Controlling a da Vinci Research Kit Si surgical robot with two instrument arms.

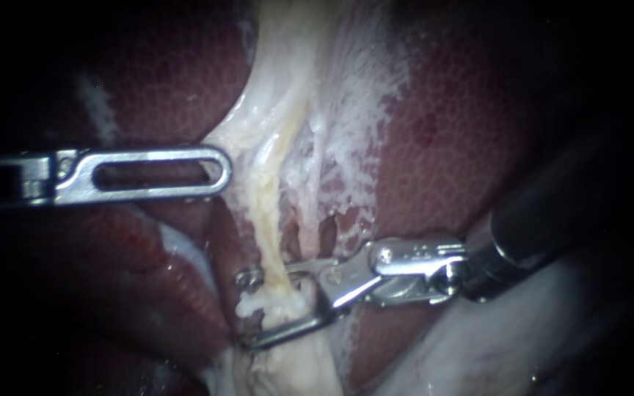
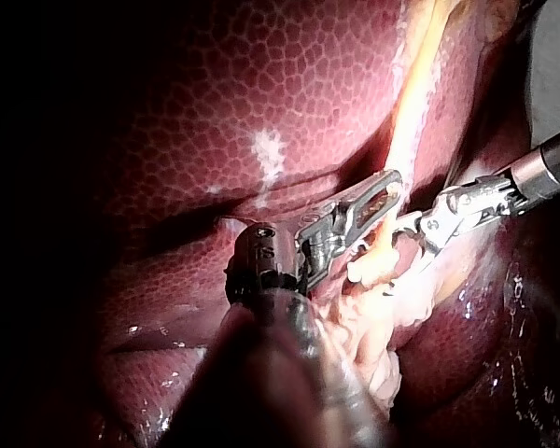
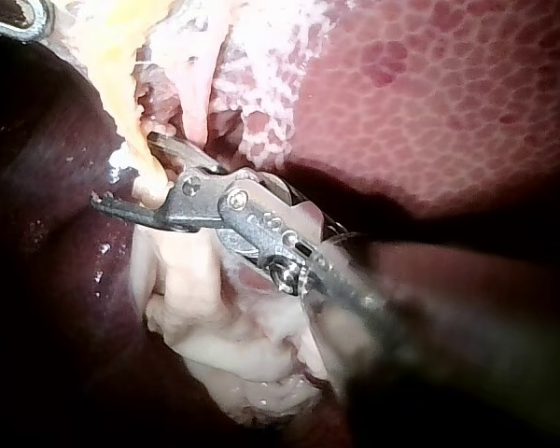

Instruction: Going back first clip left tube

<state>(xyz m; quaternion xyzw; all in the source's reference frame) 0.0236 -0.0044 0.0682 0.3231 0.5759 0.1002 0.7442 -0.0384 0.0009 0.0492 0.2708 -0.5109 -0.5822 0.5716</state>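
Note:
A yellowish tube [image 1: 269, 220] runs down through pale tissue [image 1: 346, 110] between dark red lobes of the liver [image 1: 464, 125]. My right instrument [image 1: 249, 309] comes in from the right with its jaws open, one on each side of the tube's lower end, just above a lump of pale tissue [image 1: 288, 363]. The right wrist view shows the same: open jaws [image 3: 126, 170] straddle the tube [image 3: 121, 84]. My left instrument [image 1: 223, 170] lies level from the left, its slotted jaws shut on the edge of the pale tissue, which tents toward it. I cannot make out a clip apart from the jaws.
Liver surface [image 2: 261, 84] surrounds the working area on all sides. In the left wrist view both instruments' tips [image 2: 387, 191] [image 2: 401, 245] sit close together beside the tube [image 2: 415, 84]. A wet pale fold [image 1: 185, 257] lies under the left instrument.

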